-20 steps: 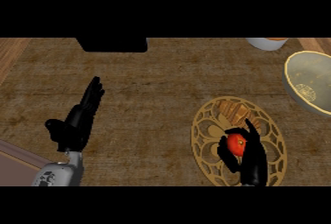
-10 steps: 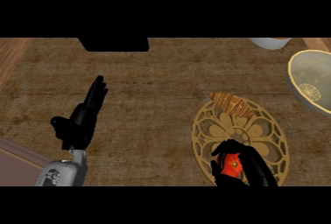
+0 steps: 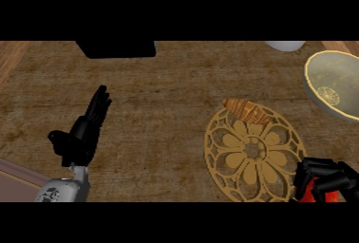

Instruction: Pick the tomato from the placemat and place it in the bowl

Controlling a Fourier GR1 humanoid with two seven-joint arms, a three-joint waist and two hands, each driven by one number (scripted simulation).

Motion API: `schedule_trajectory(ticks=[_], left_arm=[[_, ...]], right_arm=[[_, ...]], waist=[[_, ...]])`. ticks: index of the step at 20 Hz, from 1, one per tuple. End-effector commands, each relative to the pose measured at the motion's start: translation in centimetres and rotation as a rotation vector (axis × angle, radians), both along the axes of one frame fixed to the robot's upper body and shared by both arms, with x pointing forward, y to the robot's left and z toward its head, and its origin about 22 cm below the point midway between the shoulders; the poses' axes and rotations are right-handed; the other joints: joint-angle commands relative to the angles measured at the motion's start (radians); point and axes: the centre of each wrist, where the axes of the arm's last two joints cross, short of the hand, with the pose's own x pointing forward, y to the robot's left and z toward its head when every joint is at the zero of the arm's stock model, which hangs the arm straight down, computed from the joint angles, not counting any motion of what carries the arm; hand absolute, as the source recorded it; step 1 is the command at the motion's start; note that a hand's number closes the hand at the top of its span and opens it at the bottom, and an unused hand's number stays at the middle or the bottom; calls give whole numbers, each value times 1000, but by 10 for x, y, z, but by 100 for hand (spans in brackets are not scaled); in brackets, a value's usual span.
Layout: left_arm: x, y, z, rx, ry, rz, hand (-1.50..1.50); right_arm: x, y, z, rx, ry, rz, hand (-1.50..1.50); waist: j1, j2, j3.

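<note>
Gripping tomato (image 3: 321, 192), right robot hand (image 3: 328, 176) curled round, btm-right

Bowl (image 3: 335, 85) lies right of and behind placemat (image 3: 254, 153).

The tabletop (image 3: 161, 104) is brown with a wood-grain texture. A croissant-like pastry (image 3: 245, 110), striped brown and tan, lies up and to the right of the left hand (image 3: 80, 137). A black box-shaped object (image 3: 116, 49) sits at the far edge, beyond that hand's fingertips. A white rounded item (image 3: 285, 45), possibly a cup, is cut off well above the right hand (image 3: 326, 178).
</note>
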Motion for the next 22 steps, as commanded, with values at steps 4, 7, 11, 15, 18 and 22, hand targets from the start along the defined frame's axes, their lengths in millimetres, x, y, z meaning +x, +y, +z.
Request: schedule_trajectory(ticks=[4, 7, 11, 15, 18, 22], left_arm=[[-7, 6, -2, 1, -6, 2, 0], [-4, -9, 10, 3, -11, 22, 0], [9, 2, 10, -1, -16, -16, 0], [15, -7, 7, 13, 9, -5, 0], [3, -9, 18, 11, -13, -20, 0], [2, 0, -9, -7, -11, -40, 0]], right_arm=[[-15, -55, 90, -41, -223, -36, 150], [-31, -57, 113, -56, -216, -101, 150], [-18, -82, 153, -85, -232, -198, 150], [-11, -73, 183, -42, -220, -238, 150], [7, -97, 191, -29, -222, -320, 150], [39, -76, 194, -68, -171, -358, 150]], waist=[[3, 0, -3], [7, 1, -3], [19, 5, -3], [26, 7, -3], [35, 7, -2], [44, 10, -3]])
